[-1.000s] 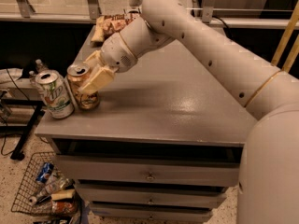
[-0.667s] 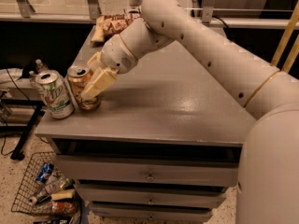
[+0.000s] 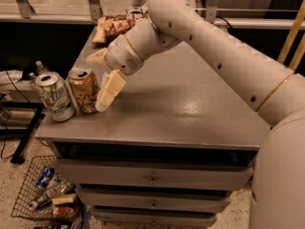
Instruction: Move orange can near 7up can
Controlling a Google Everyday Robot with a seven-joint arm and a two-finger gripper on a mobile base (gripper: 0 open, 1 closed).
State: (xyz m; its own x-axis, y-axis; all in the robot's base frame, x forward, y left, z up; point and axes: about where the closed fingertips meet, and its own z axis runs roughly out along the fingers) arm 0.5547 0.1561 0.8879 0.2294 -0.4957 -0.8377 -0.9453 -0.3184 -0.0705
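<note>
Only one camera view here, so here goes: the orange can (image 3: 82,92) stands upright near the front left corner of the grey cabinet top (image 3: 190,109). The 7up can (image 3: 55,97) is right next to it on the left, so close they look like they're touching or nearly so. The gripper (image 3: 96,84) sits just to the right of the orange can with its fingers (image 3: 108,90) spread apart. The near finger angles down along the can's right side, touching it or just about, and the other one pokes out behind the can's top. So the can sits at the mouth of the spread fingers and isn't pinched. As for labels, the orange can has dark swirly script on an orange-brown body, but I can't actually read it. The white and light-green can has green lettering that I can't really make out either. Both have silver tops with the tabs showing. There are some snack bags (image 3: 114,25) at the far end of the top, drawers (image 3: 152,178) below it, and a wire basket (image 3: 24,199) of odds and ends on the floor at the left.
</note>
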